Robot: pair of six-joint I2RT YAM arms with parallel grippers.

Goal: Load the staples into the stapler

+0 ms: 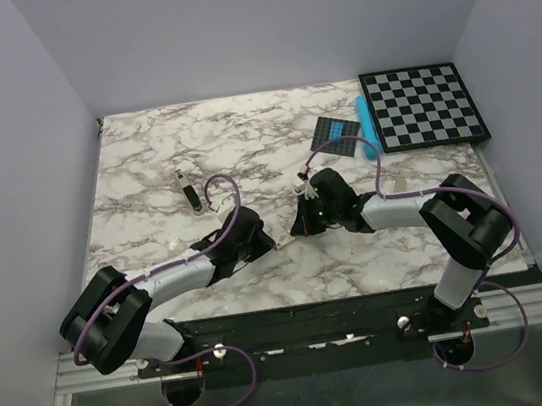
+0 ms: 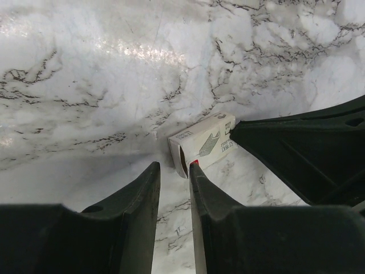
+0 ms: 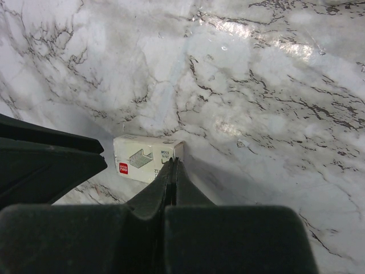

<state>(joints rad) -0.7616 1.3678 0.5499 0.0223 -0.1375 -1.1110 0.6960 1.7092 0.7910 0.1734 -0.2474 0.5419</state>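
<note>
The small white staples box (image 2: 203, 142) lies on the marble table between my two grippers; it also shows in the right wrist view (image 3: 141, 157) and, tiny, in the top view (image 1: 285, 245). Its open end faces my left gripper (image 2: 174, 166), whose fingers stand a narrow gap apart with nothing between them; the right fingertip (image 2: 194, 166) touches the box's end. My right gripper (image 3: 173, 164) is shut, its tips against the box's other end. No loose staple strip shows. The black stapler (image 1: 189, 191) lies apart at the back left, beyond my left arm.
A black-and-white checkerboard (image 1: 424, 106) lies at the back right corner. A dark grid card (image 1: 335, 135) and a light blue object (image 1: 366, 119) lie beside it. Both arms meet near the table's middle (image 1: 300, 231). Walls enclose the table on three sides.
</note>
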